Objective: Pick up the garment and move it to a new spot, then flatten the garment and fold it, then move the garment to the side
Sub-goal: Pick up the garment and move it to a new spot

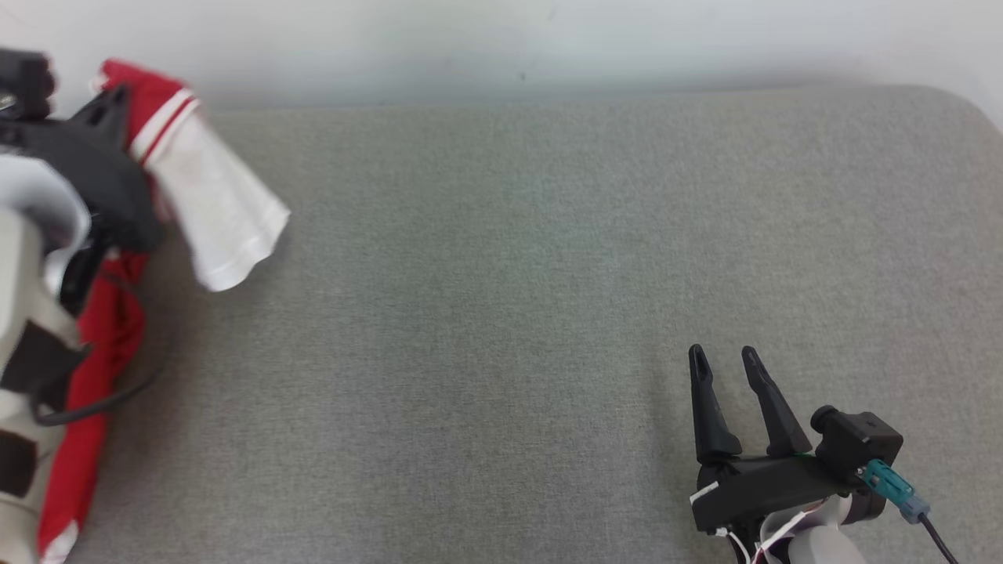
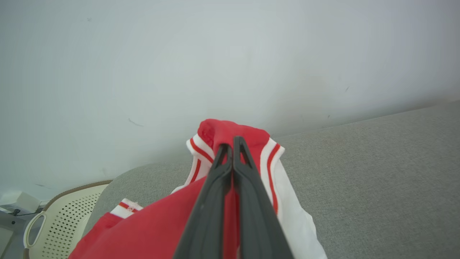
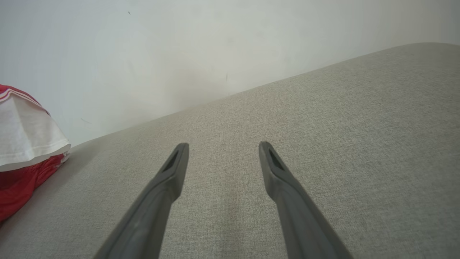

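The garment [image 1: 211, 204] is red with white sleeves and red-striped trim. It hangs lifted at the far left of the grey surface, one white sleeve swinging out and the red body [image 1: 94, 368] drooping down. My left gripper [image 2: 233, 144] is shut on a red fold of the garment [image 2: 230, 131] near its striped seam, held up above the surface. My right gripper [image 1: 725, 359] rests open and empty at the lower right, far from the cloth. In the right wrist view my right gripper [image 3: 222, 147] points over bare fabric, with the garment [image 3: 25, 144] at the left edge.
A wide grey upholstered surface [image 1: 509, 274] spreads before me, with a pale wall [image 1: 501, 39] behind it. A cream perforated basket [image 2: 61, 219] stands beyond the surface's left end.
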